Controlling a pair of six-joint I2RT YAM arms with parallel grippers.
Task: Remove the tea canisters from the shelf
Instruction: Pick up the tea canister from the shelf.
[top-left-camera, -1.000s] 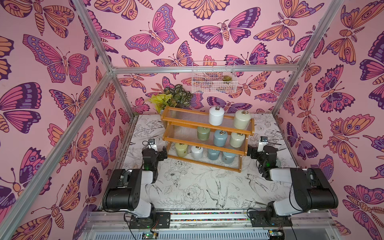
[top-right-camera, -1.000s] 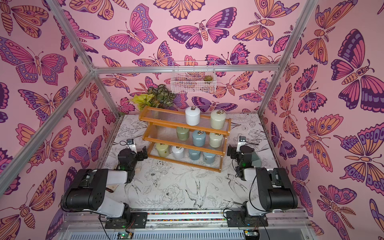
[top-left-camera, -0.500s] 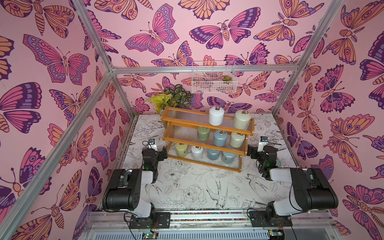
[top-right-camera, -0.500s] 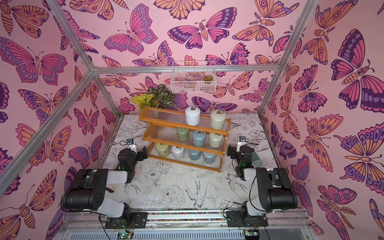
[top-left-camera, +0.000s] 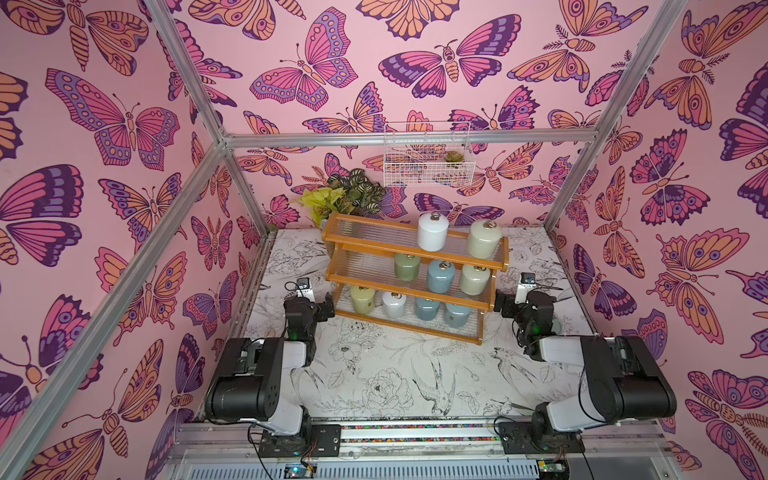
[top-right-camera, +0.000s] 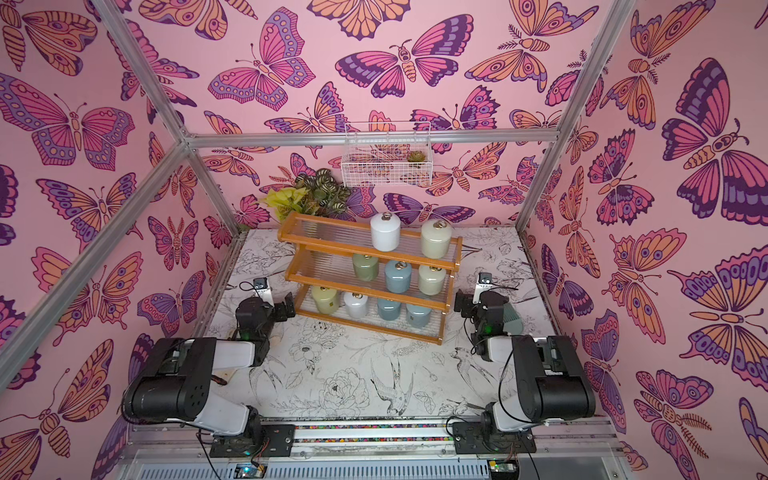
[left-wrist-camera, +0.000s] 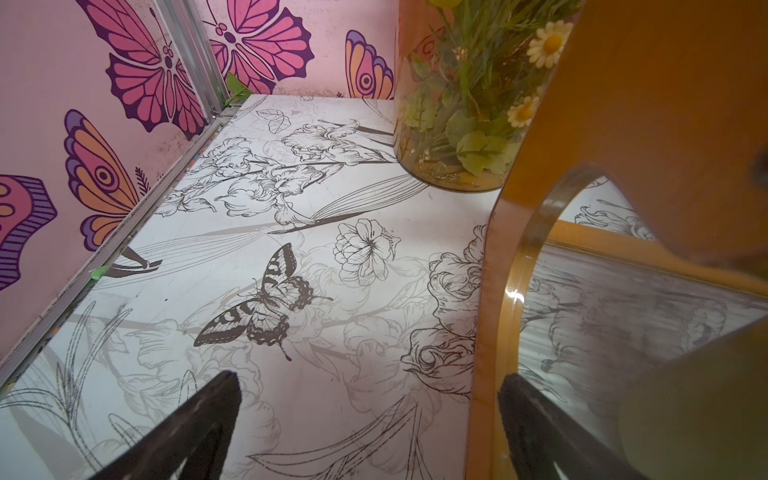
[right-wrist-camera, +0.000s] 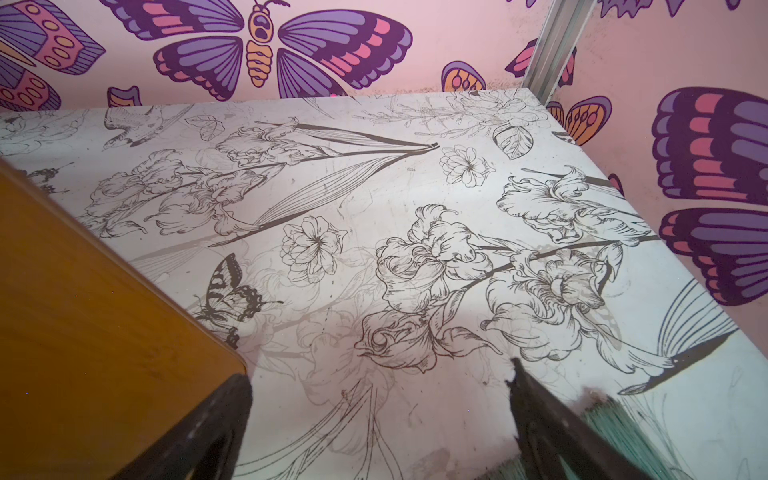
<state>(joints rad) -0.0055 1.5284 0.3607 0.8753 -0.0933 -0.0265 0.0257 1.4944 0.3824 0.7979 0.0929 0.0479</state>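
Observation:
The shelf (top-left-camera: 370, 246), an orange-brown three-tier rack, stands at the back middle of the table in both top views. Several tea canisters stand on it: white (top-left-camera: 432, 232) and cream (top-left-camera: 484, 239) on the top tier, green, blue (top-left-camera: 441, 276) and cream in the middle, yellow-green (top-left-camera: 362, 299), white and two blue at the bottom. My left gripper (top-left-camera: 322, 308) is open and empty beside the shelf's left end; its side panel (left-wrist-camera: 665, 124) fills the right part of the left wrist view. My right gripper (top-left-camera: 503, 305) is open and empty by the right end panel (right-wrist-camera: 83, 311).
A glass vase of plants (left-wrist-camera: 457, 104) stands behind the shelf's left end. A white wire basket (top-left-camera: 428, 156) hangs on the back wall. A teal ribbed object (top-right-camera: 513, 320) lies by my right gripper. Butterfly-print walls close in on three sides.

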